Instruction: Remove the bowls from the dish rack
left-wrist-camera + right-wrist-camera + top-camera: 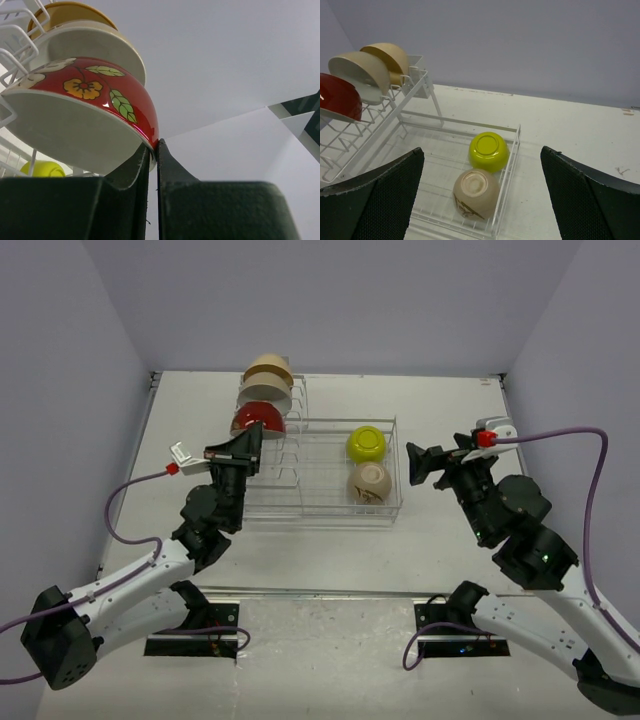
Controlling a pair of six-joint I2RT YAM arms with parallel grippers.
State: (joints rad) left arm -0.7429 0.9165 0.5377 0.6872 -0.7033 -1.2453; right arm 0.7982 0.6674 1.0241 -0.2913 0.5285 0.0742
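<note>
The white wire dish rack (310, 502) stands mid-table. Its plate slots hold a red flowered bowl (258, 420), a cream bowl (265, 393) and a tan bowl (268, 367) on edge. A yellow-green bowl (366, 444) and a beige bowl (369, 483) lie upside down in the basket. My left gripper (240, 448) is shut on the red bowl's rim (152, 142). My right gripper (420, 464) is open and empty, just right of the basket; both basket bowls show between its fingers (385, 195) in the right wrist view, yellow-green (489, 150) and beige (476, 193).
The rack (507, 200) sits on a pale table (450, 540) enclosed by grey walls. The table's near edge (330, 592) runs in front of the arm bases.
</note>
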